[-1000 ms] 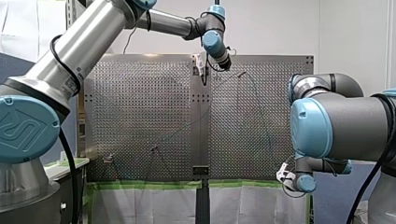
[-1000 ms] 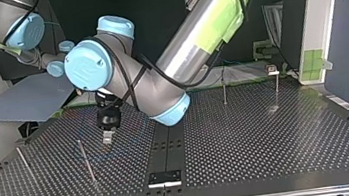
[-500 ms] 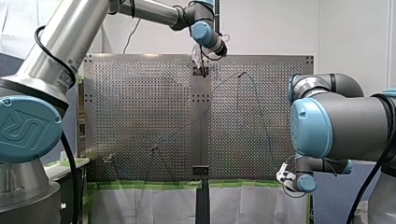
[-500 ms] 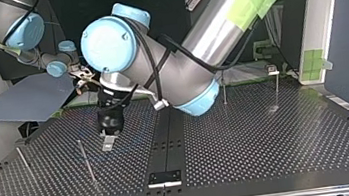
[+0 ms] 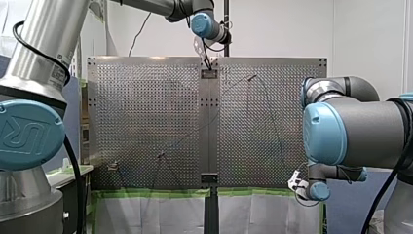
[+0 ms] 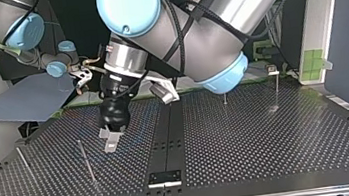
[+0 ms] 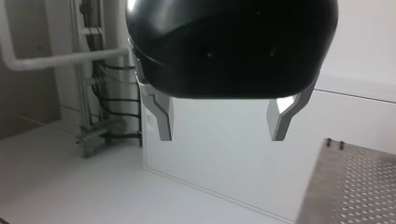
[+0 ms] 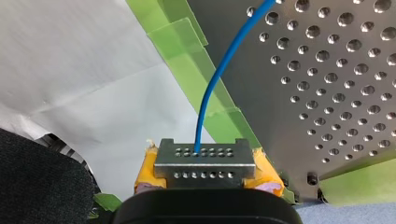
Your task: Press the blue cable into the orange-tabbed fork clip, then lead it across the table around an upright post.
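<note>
The blue cable (image 8: 201, 121) rises from a perforated metal block between my right gripper's (image 8: 204, 156) yellow pads and runs over the perforated table's edge. This gripper (image 5: 297, 184) hangs at the table's near right corner in the front view. My left gripper (image 7: 222, 126) is open with nothing between its metal fingers. It hovers above the table beside a thin upright post (image 6: 87, 161), close to the top-view camera (image 6: 109, 138). The fork clip (image 6: 272, 70) stands on a stem at the top view's far right, away from both grippers.
Two more upright posts (image 6: 224, 89) (image 6: 23, 162) stand on the perforated table (image 6: 269, 147). A dark centre strip (image 6: 168, 144) splits the table. Green tape (image 8: 187, 51) lines the table's edge beside my right gripper.
My left arm has swung toward the table's far edge in the front view, coming nearer the top-view camera, with its gripper still open. My right arm has not moved.
</note>
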Tool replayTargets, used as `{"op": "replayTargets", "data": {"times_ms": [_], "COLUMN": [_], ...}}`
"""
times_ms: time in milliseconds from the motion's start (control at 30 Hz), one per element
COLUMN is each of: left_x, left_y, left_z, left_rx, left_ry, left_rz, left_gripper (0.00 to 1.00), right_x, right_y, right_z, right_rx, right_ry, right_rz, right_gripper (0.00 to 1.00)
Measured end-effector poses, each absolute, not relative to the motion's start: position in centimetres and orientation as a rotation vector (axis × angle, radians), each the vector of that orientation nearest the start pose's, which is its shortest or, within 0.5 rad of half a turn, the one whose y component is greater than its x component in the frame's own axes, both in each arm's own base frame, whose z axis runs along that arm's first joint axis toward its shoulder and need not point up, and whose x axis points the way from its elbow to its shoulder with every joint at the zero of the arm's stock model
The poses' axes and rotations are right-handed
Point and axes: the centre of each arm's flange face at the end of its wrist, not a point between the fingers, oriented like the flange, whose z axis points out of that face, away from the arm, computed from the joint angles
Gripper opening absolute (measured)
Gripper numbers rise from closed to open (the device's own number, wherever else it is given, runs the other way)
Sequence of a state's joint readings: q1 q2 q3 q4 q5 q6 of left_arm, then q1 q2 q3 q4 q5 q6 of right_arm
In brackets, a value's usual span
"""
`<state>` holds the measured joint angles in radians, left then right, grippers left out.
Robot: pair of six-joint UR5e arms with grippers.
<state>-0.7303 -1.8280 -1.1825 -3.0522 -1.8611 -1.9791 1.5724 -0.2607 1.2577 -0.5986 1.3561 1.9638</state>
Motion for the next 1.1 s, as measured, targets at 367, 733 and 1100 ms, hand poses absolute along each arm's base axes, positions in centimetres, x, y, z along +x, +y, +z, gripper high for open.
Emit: {"op": "replayTargets", "data": {"times_ms": [367,733,1100], "left_x": [36.0,33.8,33.9], "left_y": [-46.1,-44.1,-44.2], "left_z": [57.0,57.4,53.1], "left_rx": [-0.052,-0.069,-0.041], "left_ry": [1.297,1.218,1.211], "left_rz": [-0.791,-0.819,-0.778], "left_gripper": [0.98,0.98,0.98], "right_x": [15.7,15.8,15.8], "right_y": [-67.4,-67.3,-67.3], "right_z": [-18.7,-18.7,-18.8], "right_rx": [-1.892,-1.893,-1.894], "right_ry": [2.428,2.425,2.424], "right_rz": [-1.880,-1.877,-1.874], "right_gripper": [0.00,0.00,0.00]}}
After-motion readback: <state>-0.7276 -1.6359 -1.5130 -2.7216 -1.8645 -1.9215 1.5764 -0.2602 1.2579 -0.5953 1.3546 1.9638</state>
